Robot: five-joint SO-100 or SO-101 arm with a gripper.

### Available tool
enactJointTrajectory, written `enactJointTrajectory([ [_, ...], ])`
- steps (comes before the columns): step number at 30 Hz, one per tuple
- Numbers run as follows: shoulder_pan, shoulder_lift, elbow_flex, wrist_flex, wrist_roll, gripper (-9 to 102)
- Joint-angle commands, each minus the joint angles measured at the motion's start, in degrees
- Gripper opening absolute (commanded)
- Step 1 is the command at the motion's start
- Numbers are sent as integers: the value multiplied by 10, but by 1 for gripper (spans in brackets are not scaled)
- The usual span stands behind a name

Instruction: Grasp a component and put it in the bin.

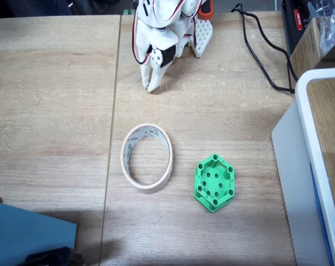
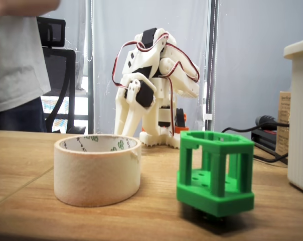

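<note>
A pale wood-grain table [image 1: 51, 100] of matt laminate is seen in both fixed views, with a dark seam running lengthwise between its two panels. At the right edge of a fixed view a large white container [image 1: 317, 160] with smooth walls, a rounded rim and a blue edge is set; a black cable [image 1: 259, 52] is looped across the boards beside it. The folded arm [image 2: 154, 85], built of glossy white moulded plastic with red and black wires looped over it, is crouched at the far side of the table; its gripper [image 1: 151, 83] is pointed down near the tabletop, well apart from both task things; whether its fingers are parted or closed cannot be told. A person in a light shirt [image 2: 13, 55] is partly seen behind the table. The bin [image 1: 147, 158], a low ring of beige, papery masking tape with a printed inner core, is laid flat near the table's middle. The component [image 1: 214, 183], a bright green hexagonal piece of hard plastic with round holes in its floor and open lattice sides made of upright posts, is stood on the table just beside the bin, to its right in both fixed views, not touching it.
</note>
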Motion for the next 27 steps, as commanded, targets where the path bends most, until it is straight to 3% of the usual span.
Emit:
enactJointTrajectory([
  [1,6,1,4,1,5,2],
  [27,6,2,4,1,0,2],
])
